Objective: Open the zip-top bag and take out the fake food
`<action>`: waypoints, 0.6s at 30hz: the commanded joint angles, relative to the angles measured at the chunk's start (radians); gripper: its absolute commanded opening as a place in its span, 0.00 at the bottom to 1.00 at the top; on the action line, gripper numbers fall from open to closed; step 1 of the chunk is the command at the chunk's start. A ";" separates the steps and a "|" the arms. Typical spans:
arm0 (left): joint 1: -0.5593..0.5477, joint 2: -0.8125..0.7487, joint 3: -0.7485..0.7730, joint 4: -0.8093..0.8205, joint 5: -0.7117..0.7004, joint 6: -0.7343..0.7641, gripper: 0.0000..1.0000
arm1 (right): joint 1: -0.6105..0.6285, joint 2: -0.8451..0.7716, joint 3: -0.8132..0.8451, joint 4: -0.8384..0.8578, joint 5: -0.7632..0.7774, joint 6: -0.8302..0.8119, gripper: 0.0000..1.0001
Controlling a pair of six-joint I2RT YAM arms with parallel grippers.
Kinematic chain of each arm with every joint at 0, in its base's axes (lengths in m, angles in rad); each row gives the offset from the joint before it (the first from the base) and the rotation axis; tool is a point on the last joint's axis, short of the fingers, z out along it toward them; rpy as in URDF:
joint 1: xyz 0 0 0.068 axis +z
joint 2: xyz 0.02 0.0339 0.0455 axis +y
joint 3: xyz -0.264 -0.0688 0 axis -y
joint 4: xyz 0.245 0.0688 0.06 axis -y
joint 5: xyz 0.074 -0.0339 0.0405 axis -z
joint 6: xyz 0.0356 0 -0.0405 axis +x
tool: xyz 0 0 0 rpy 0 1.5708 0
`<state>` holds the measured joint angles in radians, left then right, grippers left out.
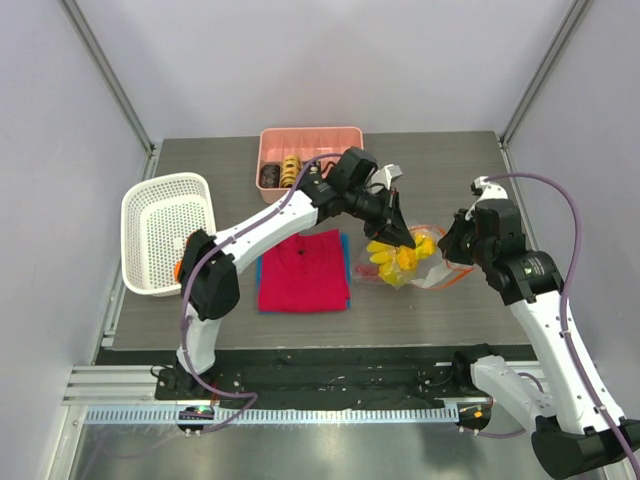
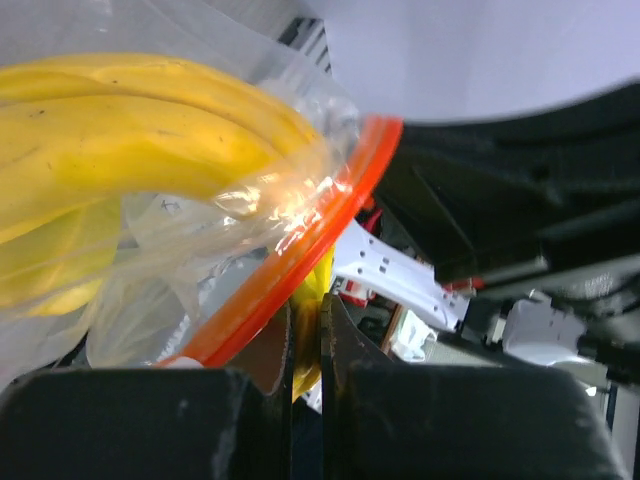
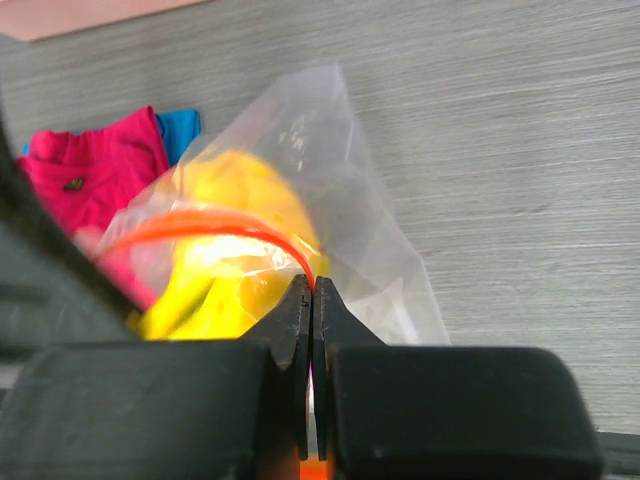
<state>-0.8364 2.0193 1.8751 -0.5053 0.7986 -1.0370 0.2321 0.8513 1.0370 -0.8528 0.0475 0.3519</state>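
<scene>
The zip-top bag (image 1: 428,268) is held up off the table between my two grippers, right of the red shirt. Its orange zip strip (image 2: 300,250) curves open in the left wrist view. Yellow bananas (image 1: 393,258) lie inside it and fill the left wrist view (image 2: 120,140); they also show as a yellow blur in the right wrist view (image 3: 225,200). My left gripper (image 1: 403,238) is shut on the bag's edge beside the strip (image 2: 305,312). My right gripper (image 1: 447,247) is shut on the orange strip (image 3: 312,285). Something red shows through the bag's left end.
A folded red shirt (image 1: 303,270) lies on a blue cloth left of the bag. A pink tray (image 1: 310,134) with ring-shaped pieces stands at the back. A white basket (image 1: 165,232) sits at the left, a small orange thing (image 1: 178,268) at its near edge.
</scene>
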 commanded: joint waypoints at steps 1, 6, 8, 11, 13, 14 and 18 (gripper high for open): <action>-0.024 -0.116 0.033 -0.109 0.151 0.149 0.00 | -0.004 0.058 0.083 0.017 0.061 0.045 0.01; -0.069 -0.090 0.101 -0.277 0.113 0.273 0.00 | -0.005 0.112 0.195 0.008 0.026 0.055 0.01; -0.078 -0.087 0.119 -0.256 0.111 0.269 0.00 | -0.004 0.129 0.204 -0.003 0.025 0.030 0.01; -0.101 -0.062 0.196 -0.268 0.100 0.295 0.00 | -0.005 0.134 0.178 0.030 -0.032 0.013 0.01; -0.113 -0.070 0.220 -0.230 0.088 0.311 0.00 | -0.005 0.144 0.155 0.041 -0.090 0.013 0.01; -0.115 -0.083 0.207 -0.152 0.090 0.308 0.00 | -0.005 0.146 0.128 0.040 -0.119 0.018 0.01; -0.113 -0.162 0.112 0.068 0.157 0.261 0.00 | -0.005 0.100 0.041 0.067 -0.124 0.050 0.01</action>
<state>-0.9558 1.9625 2.0266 -0.6594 0.8680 -0.7666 0.2314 0.9859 1.1484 -0.8330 -0.0334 0.3813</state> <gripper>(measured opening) 0.052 0.025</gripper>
